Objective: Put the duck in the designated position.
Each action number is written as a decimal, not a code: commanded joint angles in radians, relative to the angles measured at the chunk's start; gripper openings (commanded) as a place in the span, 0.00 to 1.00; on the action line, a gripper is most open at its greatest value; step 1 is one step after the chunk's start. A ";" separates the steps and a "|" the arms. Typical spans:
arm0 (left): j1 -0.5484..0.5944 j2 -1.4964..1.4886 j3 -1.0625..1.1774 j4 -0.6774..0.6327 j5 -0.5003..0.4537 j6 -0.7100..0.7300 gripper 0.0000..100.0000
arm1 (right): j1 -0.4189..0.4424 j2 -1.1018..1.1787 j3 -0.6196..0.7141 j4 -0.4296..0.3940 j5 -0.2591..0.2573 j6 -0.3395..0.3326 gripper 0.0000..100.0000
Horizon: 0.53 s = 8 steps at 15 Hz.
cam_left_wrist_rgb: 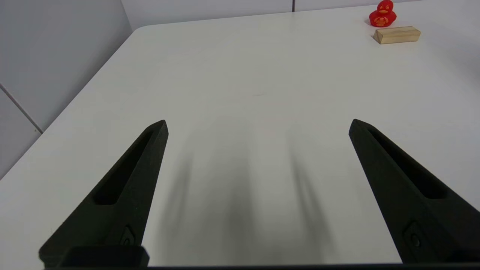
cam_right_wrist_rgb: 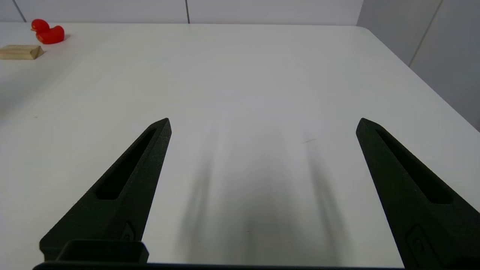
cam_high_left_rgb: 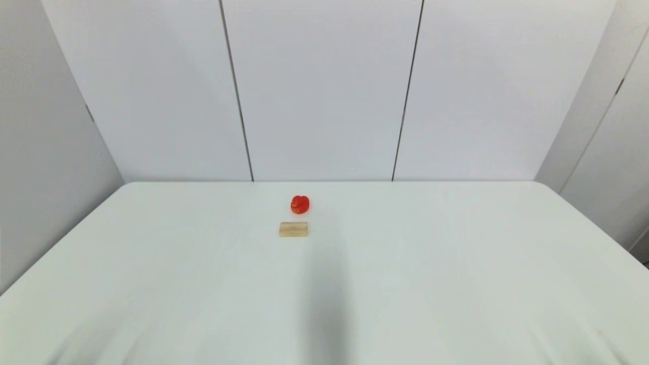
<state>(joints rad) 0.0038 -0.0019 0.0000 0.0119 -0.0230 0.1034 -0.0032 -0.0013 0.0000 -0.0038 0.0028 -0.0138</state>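
Standing upright toward the far middle of the white table (cam_high_left_rgb: 456, 263), just behind a tan wooden block (cam_high_left_rgb: 293, 229) and apart from it by a narrow strip of tabletop: the red duck (cam_high_left_rgb: 300, 204). Lying flat with its long side across the table, the block, between duck and robot. Wide bare tabletop to either side of the pair and all the way to the near edge, crossed only by a soft grey shadow down the middle. Rounded far corners, grey wall panels (cam_high_left_rgb: 324, 91) close behind the far edge, more panels along both sides. Hovering low over the near left part of the table, fingers spread wide with nothing between them: the left gripper (cam_left_wrist_rgb: 258, 125), duck (cam_left_wrist_rgb: 382, 15) and block (cam_left_wrist_rgb: 396, 35) well off. Same posture over the near right part for the right gripper (cam_right_wrist_rgb: 263, 124), splayed and holding nothing, duck (cam_right_wrist_rgb: 48, 33) and block (cam_right_wrist_rgb: 20, 52) far away. Neither arm within the head view.
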 commanded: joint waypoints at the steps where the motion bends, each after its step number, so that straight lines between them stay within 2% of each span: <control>1: 0.001 0.002 0.000 0.000 0.000 0.001 1.00 | 0.000 0.001 0.000 -0.001 0.000 0.000 1.00; 8: 0.001 0.002 0.000 0.000 0.000 0.001 1.00 | 0.000 0.001 0.000 -0.001 0.000 0.000 1.00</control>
<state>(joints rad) 0.0043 -0.0019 0.0000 0.0123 -0.0234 0.1038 -0.0032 -0.0013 0.0000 -0.0043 0.0028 -0.0138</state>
